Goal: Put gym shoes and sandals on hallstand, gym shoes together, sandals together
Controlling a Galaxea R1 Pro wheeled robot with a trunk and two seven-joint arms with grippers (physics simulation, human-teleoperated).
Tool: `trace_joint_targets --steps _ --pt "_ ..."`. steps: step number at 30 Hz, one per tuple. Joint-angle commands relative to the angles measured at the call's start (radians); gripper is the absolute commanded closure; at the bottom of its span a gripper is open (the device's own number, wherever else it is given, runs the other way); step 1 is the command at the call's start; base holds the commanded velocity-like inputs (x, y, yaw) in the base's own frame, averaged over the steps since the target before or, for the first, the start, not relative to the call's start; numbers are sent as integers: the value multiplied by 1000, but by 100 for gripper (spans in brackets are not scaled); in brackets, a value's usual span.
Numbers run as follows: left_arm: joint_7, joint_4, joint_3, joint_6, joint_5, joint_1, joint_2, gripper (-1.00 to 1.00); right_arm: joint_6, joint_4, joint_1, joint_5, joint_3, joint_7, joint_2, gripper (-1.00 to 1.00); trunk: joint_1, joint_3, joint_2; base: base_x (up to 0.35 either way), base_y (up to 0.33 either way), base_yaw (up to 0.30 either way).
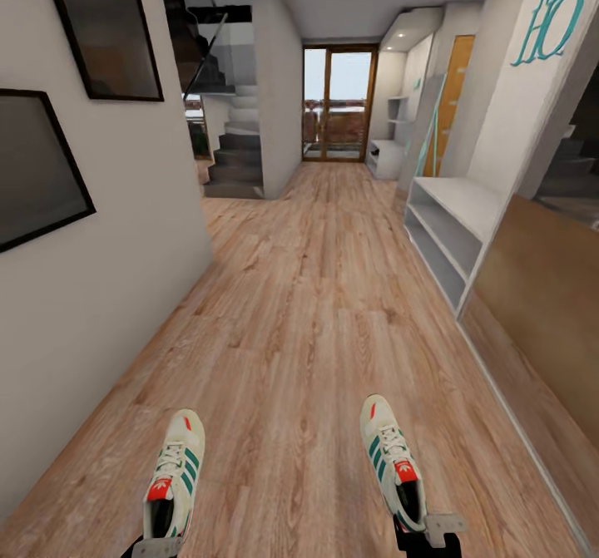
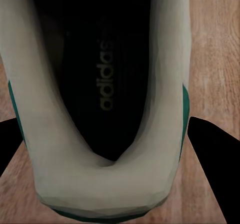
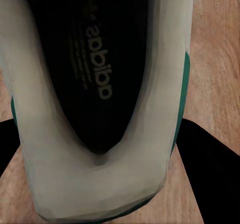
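At the left of the head view a white wall (image 1: 100, 234) carried two dark framed pictures (image 1: 104, 26). Low in that view, the left tool (image 1: 158, 546) was clamped on the heel of the left gym shoe (image 1: 175, 475), which pointed ahead with its toe away from the robot, above the corridor floor (image 1: 308, 308). In the left wrist view the heel of that shoe (image 2: 100, 174) sat between two dark fingers (image 2: 212, 159), one on either side, with the black insole and its printed lettering visible inside the opening.

Farther right, the right tool (image 1: 428, 533) was closed the same way on the heel of the right gym shoe (image 1: 391, 462), well apart from the other shoe and also pointing forward. The right wrist view showed the cream heel (image 3: 95, 184) gripped between the dark fingers (image 3: 210, 164), over wood planks.

Beyond them, a staircase (image 1: 237, 159) rose at the left of the corridor and a glazed door (image 1: 337, 105) closed its far end. Along the right wall stood a low white shelf unit (image 1: 449, 229) with two open tiers, and another white unit (image 1: 384, 157) stood farther back.
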State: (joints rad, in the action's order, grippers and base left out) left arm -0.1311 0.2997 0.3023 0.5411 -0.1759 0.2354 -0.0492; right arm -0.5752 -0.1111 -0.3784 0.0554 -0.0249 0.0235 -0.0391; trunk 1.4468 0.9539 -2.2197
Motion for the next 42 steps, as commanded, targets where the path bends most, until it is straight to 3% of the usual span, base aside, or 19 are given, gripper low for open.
trace_joint_targets --steps 1,15,31,42 --pt "-5 -1 9 3 -9 1 1 100 -2 1 0 6 -2 3 0 100 0 1 0 0 0 76" --pt "-5 -1 9 2 -10 1 0 100 -2 15 0 9 -1 0 -1 100 0 0 0 239 0 7" --pt "-4 -1 9 2 -10 1 0 100 -2 16 0 9 -1 -2 0 100 0 -10 0 339 0 -201" --pt "-4 -2 9 2 -9 1 0 100 -2 16 0 8 -1 -3 1 100 0 -11 0 339 0 -30"
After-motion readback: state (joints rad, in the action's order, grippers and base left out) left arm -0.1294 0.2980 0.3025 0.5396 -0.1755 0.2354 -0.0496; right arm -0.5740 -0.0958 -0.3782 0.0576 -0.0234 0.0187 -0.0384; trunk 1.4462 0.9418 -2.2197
